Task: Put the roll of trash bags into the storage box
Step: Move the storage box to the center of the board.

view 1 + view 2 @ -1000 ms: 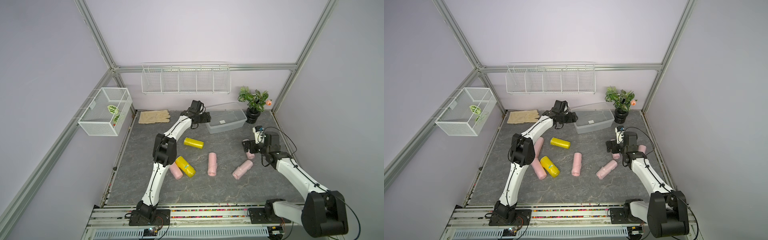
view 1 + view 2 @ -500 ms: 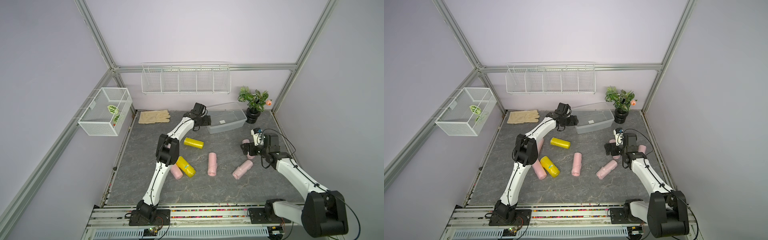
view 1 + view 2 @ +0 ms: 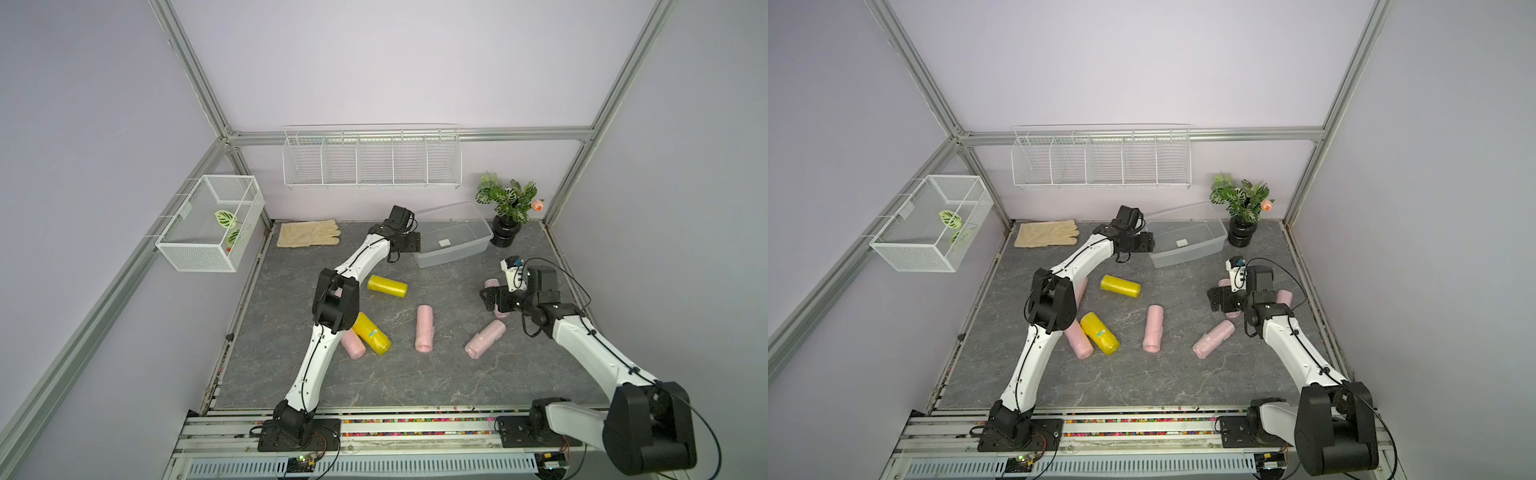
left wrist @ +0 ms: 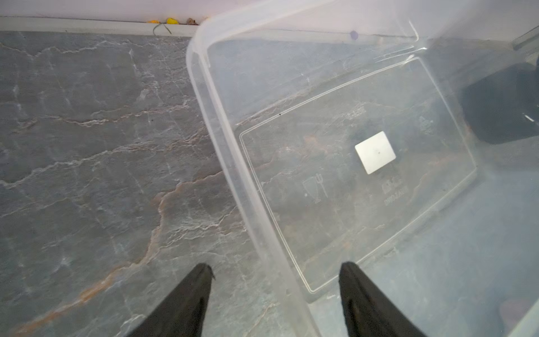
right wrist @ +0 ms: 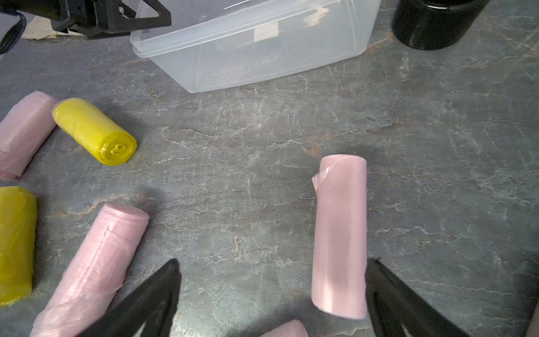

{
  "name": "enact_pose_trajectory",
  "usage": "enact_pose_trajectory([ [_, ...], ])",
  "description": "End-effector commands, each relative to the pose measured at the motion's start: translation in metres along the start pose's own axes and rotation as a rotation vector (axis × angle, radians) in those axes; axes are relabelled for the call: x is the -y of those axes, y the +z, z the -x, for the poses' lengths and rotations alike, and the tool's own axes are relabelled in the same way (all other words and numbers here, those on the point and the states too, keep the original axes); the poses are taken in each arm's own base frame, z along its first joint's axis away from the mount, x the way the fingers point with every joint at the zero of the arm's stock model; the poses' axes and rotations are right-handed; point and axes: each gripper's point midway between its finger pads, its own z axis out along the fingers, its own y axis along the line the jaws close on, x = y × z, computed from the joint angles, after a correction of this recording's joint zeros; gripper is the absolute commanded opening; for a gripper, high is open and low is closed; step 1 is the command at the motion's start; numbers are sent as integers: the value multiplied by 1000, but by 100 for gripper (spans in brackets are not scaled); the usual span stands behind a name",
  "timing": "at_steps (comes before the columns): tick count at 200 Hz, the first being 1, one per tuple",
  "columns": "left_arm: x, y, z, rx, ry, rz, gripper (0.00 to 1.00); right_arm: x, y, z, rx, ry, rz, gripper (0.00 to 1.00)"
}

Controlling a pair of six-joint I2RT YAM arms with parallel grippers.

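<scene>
You're at the start of the pick: no roll is in the storage box (image 3: 451, 254) yet. It stands empty at the back of the table (image 3: 415, 386), just beside the black plant pot (image 3: 505, 232). Your left gripper (image 4: 276, 264) is spread, with the box's short-end rim passing between its fingers, one inside and one outside, neither visibly pressing the plastic; I read that as a brace for the box. Your right gripper (image 5: 275, 260) is spread wide above a pink roll (image 5: 339, 233) that lies flat on the table, well apart from the box. The roll runs lengthwise between the fingers but hugs one of them. Next, I'd say, shift sideways to centre it, drop, pinch across its width, then lift high enough to clear the box wall. Writing is scant — a small white label (image 4: 375, 152) on the box floor is blank, a moulded glass-and-fork mark (image 4: 315, 186) shows beside it, and the embossed lettering nearby is too faint to read.
</scene>
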Motion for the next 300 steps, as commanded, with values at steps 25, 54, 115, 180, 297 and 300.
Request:
enact_pose_trajectory([
  [25, -27, -14, -18, -61, 35, 137, 72, -7, -5, 7, 13, -17, 27, 99],
  [54, -19, -15, -16, -58, 41, 95, 63, -7, -4, 6, 10, -17, 27, 99],
  [115, -6, -15, -16, -63, 24, 25, 46, -7, -8, 4, 11, -20, 20, 99],
  [180, -21, -25, -24, -96, 48, 110, 36, -9, -8, 3, 7, -16, 31, 99],
  [297, -44, -44, -36, -126, 43, 223, 35, -141, 18, 7, -191, -481, 296, 99],
  [300, -46, -44, -37, -128, 38, 223, 35, -145, 21, 5, -202, -497, 304, 99],
])
